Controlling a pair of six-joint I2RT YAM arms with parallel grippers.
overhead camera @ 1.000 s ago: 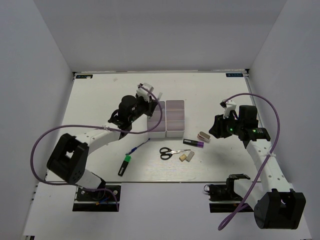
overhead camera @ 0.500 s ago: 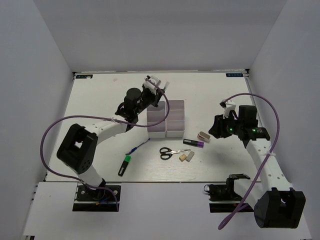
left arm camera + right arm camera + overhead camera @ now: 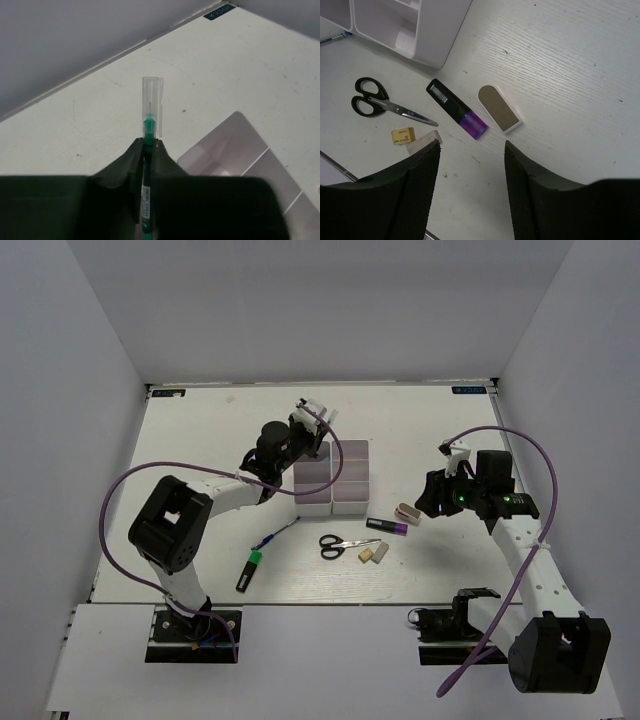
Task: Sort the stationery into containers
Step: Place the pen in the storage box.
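Presently the left pincer [image 3: 148, 144] pinches a clear-capped green pen [image 3: 152, 97] near the white bins [image 3: 235, 145], while the right pincer [image 3: 471, 147] hangs spread over the purple marker [image 3: 457, 116].

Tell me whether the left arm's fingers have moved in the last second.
Yes. The left fingers, shut on a pen, moved farther away and to the right in the overhead view, reaching the far left corner of the bins.

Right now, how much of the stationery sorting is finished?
Done: nothing visible in the bins yet. In hand: the left gripper holds a clear-capped pen near them. Left: scissors, purple marker, two erasers, clip piece, blue pen, green-capped marker lie on the table.
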